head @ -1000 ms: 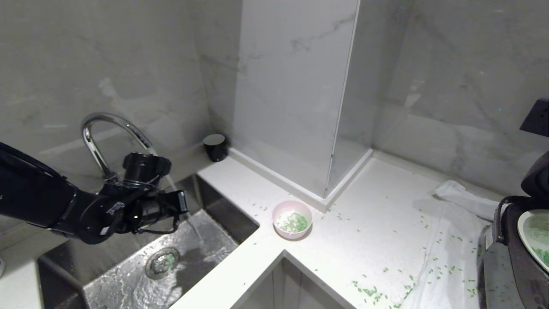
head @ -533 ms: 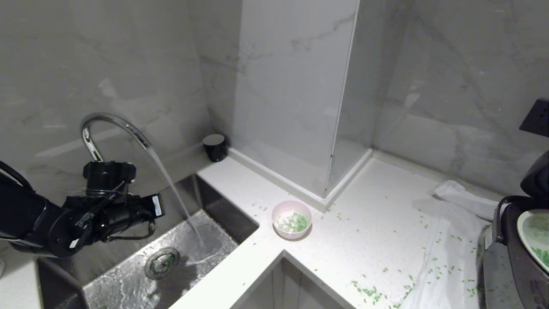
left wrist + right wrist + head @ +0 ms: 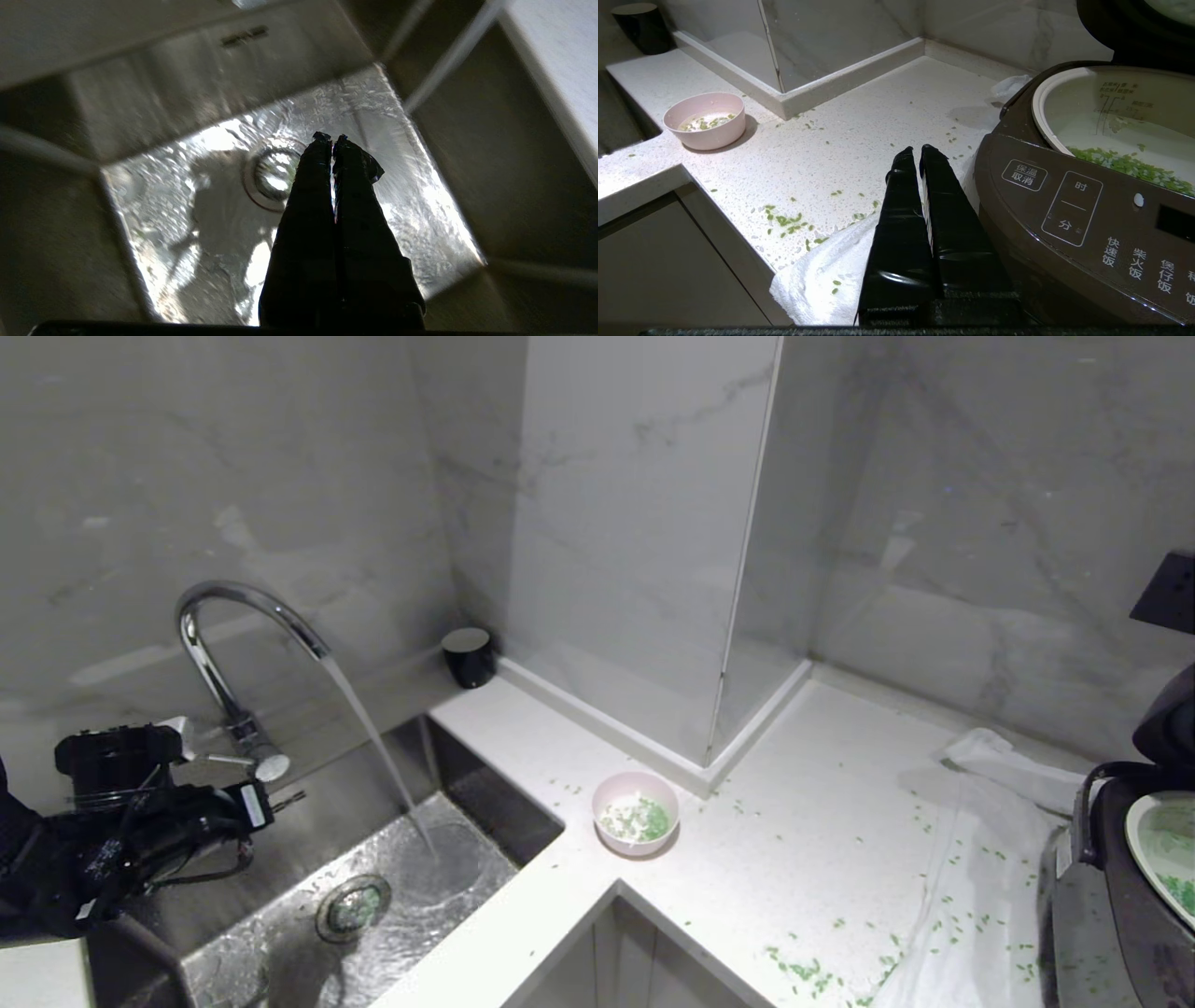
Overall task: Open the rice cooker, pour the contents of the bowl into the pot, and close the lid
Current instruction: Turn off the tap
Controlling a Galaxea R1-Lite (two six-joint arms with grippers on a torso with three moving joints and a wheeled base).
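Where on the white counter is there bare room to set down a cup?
The widest bare patch of the counter lies between the pink bowl, the wall corner and the white towel, with only a few green grains. Near the front edge the grains gather thickly. The towel and rice cooker fill the right side.

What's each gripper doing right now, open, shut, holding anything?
Left gripper: shut, empty, above the sink.
Right gripper: shut, empty, beside the rice cooker.
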